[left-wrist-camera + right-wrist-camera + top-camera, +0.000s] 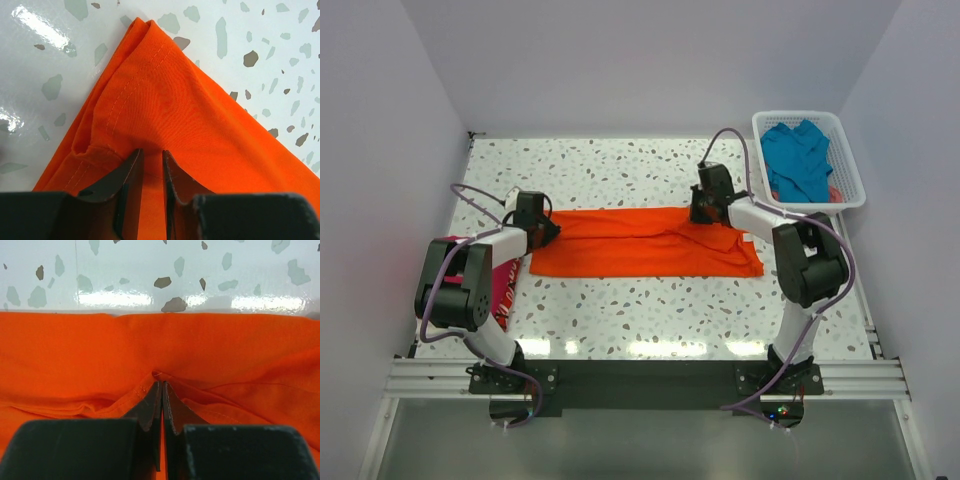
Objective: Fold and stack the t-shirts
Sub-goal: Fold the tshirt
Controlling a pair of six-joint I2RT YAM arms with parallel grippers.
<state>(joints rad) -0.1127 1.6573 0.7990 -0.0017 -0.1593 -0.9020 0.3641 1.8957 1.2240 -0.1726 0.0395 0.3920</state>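
Note:
The bright orange t-shirt lies on the speckled table as a long folded band running left to right. My left gripper is at its far left corner. In the left wrist view my left gripper has its jaws narrowly apart with a thick fold of orange cloth between them. My right gripper is at the band's far edge right of centre. In the right wrist view my right gripper is pinched on a stitched hem of the orange cloth. The magenta-pink t-shirt lies at the table's left edge. The teal-blue t-shirt lies in the basket.
A white lattice basket stands at the far right corner of the table, with a bit of reddish cloth showing under the teal shirt. White walls close in the table on three sides. Both arm bases sit at the near edge.

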